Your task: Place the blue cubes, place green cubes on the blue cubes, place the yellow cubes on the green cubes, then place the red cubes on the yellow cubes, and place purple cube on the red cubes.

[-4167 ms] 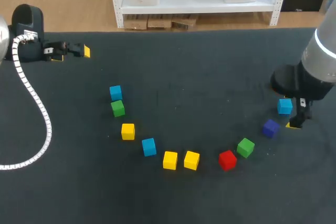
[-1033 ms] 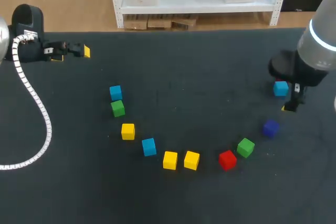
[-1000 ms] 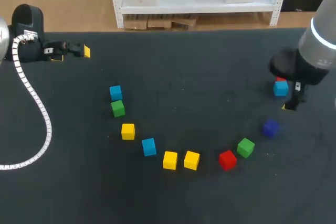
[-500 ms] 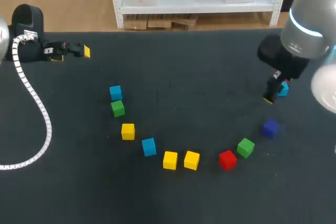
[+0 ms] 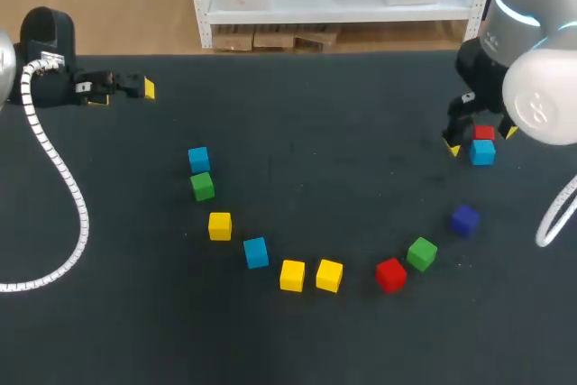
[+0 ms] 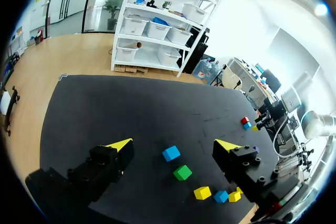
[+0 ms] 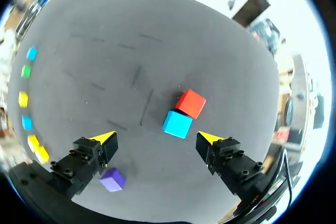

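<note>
A blue cube (image 5: pixel 482 152) sits on the black table at the far right, touching a red cube (image 5: pixel 484 132) just behind it. My right gripper (image 5: pixel 480 140) hangs open above this pair; in the right wrist view the blue cube (image 7: pixel 177 124) and red cube (image 7: pixel 190 103) lie ahead of the right gripper (image 7: pixel 157 138), between its fingers' lines but well below them. A purple cube (image 5: pixel 465 219) lies nearer the front. An arc holds a green cube (image 5: pixel 421 252), a red cube (image 5: pixel 390 274), two yellow cubes (image 5: pixel 329 275), a blue cube (image 5: pixel 256 252), a yellow cube (image 5: pixel 219 225), a green cube (image 5: pixel 203 187) and a blue cube (image 5: pixel 198 159). My left gripper (image 5: pixel 124 94) rests open at the far left.
The left arm's white ribbed cable (image 5: pixel 63 187) loops over the table's left side. From the left wrist view the arc's blue cube (image 6: pixel 170 153) and green cube (image 6: pixel 182 172) lie ahead of the left gripper (image 6: pixel 173 144).
My right gripper has risen and swung from beside the blue cube toward the table's far side, turning as it went. The blue cube stays next to the red one. The left arm is unmoved.
</note>
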`<state>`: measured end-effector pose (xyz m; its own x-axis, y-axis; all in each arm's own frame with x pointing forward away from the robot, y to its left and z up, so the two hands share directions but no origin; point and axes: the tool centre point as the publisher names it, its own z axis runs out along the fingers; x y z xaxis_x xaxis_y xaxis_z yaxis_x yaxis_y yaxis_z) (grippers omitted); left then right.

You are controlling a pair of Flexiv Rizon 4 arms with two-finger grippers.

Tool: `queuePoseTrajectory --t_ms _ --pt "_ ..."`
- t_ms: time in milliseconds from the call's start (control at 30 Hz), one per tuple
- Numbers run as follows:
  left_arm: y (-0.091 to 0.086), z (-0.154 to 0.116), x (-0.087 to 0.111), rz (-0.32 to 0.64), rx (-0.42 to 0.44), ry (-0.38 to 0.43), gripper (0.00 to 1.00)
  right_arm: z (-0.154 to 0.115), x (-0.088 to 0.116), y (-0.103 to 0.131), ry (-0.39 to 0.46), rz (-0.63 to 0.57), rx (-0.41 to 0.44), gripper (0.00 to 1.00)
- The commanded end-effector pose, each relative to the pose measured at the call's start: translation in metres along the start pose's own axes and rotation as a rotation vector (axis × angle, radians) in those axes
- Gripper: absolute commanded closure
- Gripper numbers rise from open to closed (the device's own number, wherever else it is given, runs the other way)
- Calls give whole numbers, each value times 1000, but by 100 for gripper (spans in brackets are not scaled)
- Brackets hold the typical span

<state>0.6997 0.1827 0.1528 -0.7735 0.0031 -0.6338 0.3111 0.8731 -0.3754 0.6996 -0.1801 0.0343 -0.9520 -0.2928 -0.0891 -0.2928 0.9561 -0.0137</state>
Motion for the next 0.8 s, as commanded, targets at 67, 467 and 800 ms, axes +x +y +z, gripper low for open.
queuePoseTrajectory --t_ms 67,467,800 --pt "2 0 1 2 10 -7 0 10 -3 -14 2 330 -84 7" --pt "2 0 1 2 10 -7 0 27 -14 -20 24 331 -75 5" --pt "2 0 1 2 10 -7 0 37 -17 -17 50 282 -53 12"
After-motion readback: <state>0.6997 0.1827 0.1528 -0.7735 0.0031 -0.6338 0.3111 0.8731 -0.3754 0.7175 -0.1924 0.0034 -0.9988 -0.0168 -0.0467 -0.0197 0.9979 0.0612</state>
